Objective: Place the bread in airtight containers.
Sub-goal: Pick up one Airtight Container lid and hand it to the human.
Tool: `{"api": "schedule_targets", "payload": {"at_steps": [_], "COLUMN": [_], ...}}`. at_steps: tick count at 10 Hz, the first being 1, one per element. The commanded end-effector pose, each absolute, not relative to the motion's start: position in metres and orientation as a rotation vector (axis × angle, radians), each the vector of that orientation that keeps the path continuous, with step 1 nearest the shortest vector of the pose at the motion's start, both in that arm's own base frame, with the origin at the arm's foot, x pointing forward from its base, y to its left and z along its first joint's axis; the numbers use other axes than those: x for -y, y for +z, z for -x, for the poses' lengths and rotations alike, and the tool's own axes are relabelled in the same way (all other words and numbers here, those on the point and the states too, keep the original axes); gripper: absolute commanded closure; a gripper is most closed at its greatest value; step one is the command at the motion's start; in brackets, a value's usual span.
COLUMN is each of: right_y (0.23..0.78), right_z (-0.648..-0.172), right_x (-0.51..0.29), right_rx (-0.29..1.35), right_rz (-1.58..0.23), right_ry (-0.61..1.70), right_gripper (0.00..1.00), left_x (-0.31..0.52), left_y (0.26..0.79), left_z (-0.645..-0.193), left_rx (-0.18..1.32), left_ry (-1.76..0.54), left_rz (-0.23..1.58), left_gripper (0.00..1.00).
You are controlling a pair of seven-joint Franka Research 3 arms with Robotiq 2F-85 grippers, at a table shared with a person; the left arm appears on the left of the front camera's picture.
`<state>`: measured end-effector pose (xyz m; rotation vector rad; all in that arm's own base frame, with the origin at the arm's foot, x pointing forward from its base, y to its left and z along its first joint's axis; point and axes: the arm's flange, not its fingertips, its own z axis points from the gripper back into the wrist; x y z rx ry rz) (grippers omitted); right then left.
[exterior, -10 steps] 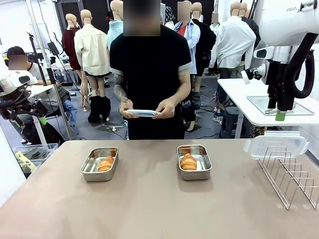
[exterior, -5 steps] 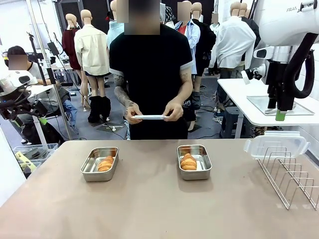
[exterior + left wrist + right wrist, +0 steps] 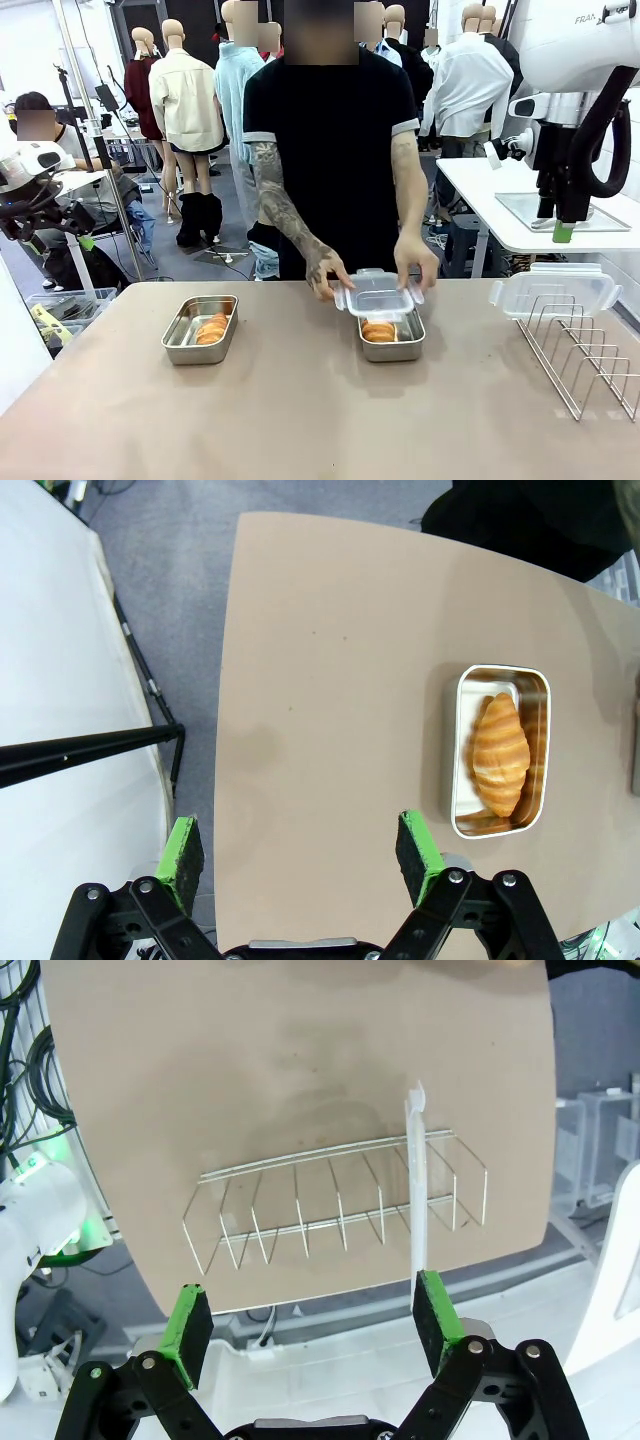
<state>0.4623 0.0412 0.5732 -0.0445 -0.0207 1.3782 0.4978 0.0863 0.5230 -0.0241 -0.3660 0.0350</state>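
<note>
While a person at the far side of the tabletop point(image 3: 300, 420) holds a clear lid point(image 3: 375, 296) in both hands point(image 3: 416, 268) over the far end of the centre tin point(image 3: 392, 347), the croissant point(image 3: 378, 330) in that tin shows below the lid's near edge. Whether lid and tin touch, I cannot tell. Left of centre, the second tin point(image 3: 180, 338) stands uncovered with the other croissant point(image 3: 211, 327) lying inside. At the right edge, a second lid point(image 3: 555, 290) rests on the wire rack point(image 3: 585, 360). In the left wrist view the left claw point(image 3: 300, 845) hangs released and empty above the tabletop, with the uncovered tin at the right of the frame. In the right wrist view the right claw point(image 3: 310, 1325) is likewise spread wide, holding nothing, above the rack.
</note>
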Motion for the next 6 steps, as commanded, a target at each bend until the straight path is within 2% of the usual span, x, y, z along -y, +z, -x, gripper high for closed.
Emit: {"api": "schedule_targets", "payload": {"at_steps": [1,6], "right_y": [0.5743,0.5743], "right_z": [-0.4631,-0.4631], "right_x": [-0.0412,-0.0412], "right_rx": [0.029,0.029], "right_rz": [0.032,0.032], "right_ry": [1.358,1.358], "right_gripper": [0.00,0.00], "left_x": [-0.0866,-0.0866], "left_y": [0.5247,0.5247], "left_z": [-0.4973,-0.4973], "left_rx": [0.369,0.369], "left_ry": [0.041,0.041], "left_rz": [0.023,0.023], "left_gripper": [0.00,0.00]}}
